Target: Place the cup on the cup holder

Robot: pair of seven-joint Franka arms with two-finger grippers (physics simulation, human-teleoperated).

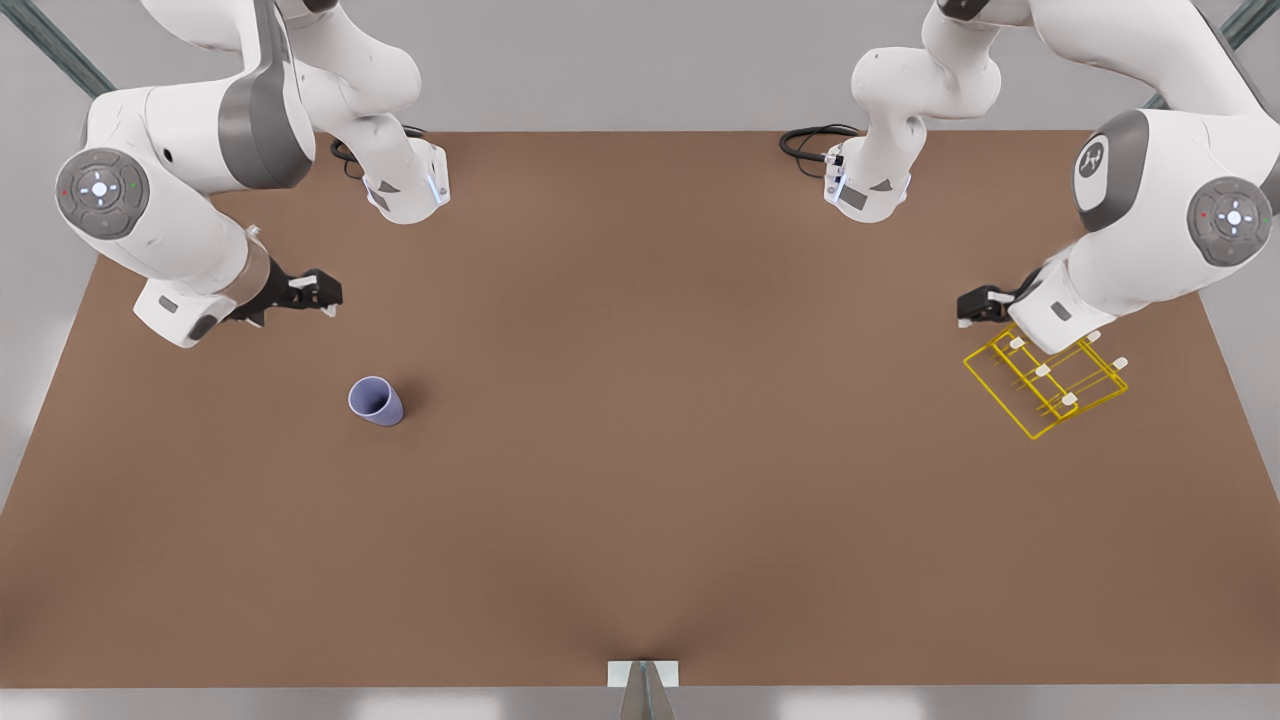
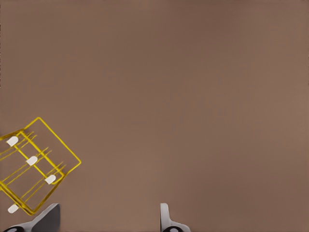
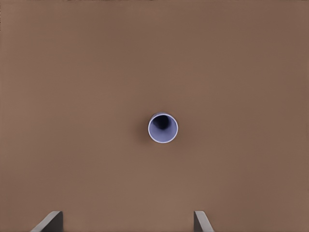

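The lavender-blue cup (image 1: 376, 401) stands upright on the brown table (image 1: 640, 500), toward the front view's left. The right wrist view looks straight down into the cup (image 3: 163, 128). My right gripper (image 1: 325, 295) hovers behind the cup, apart from it, and its fingers stand open (image 3: 126, 222) with nothing between them. On the front view's right lies the yellow wire cup holder (image 1: 1042, 371) with white-tipped pegs. My left gripper (image 1: 965, 308) hangs just behind the holder (image 2: 32, 160), open (image 2: 108, 222) and holding nothing.
Both arm bases stand at the table's back edge with black cables (image 1: 810, 140) beside them. A small white bracket (image 1: 643, 673) sits at the middle of the front edge. Bare brown table lies between the cup and the holder.
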